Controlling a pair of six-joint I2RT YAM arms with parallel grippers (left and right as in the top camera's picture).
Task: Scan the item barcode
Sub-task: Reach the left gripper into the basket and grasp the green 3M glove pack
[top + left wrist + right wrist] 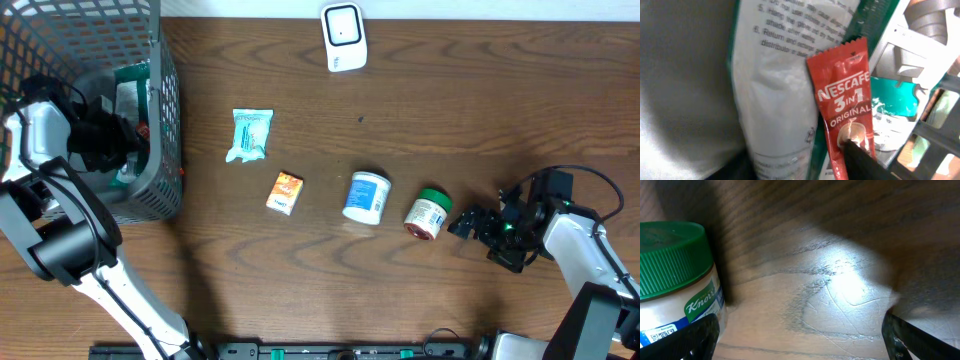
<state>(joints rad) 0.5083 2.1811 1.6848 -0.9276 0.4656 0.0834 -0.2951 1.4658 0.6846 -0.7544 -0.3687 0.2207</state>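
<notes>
My left gripper reaches into the grey wire basket at the far left. In the left wrist view its right finger presses on a red Nescafe 3-in-1 sachet. A white printed pouch fills the rest of the gap to the dark left finger, so the left gripper is closing on both. The white scanner stands at the table's far edge. My right gripper lies open on the table just right of a green-lidded Knorr jar, also at the left of the right wrist view.
On the table lie a teal packet, a small orange box and a white tub with a blue label. The basket holds more teal and green packaging. The right gripper has bare wood between its fingers.
</notes>
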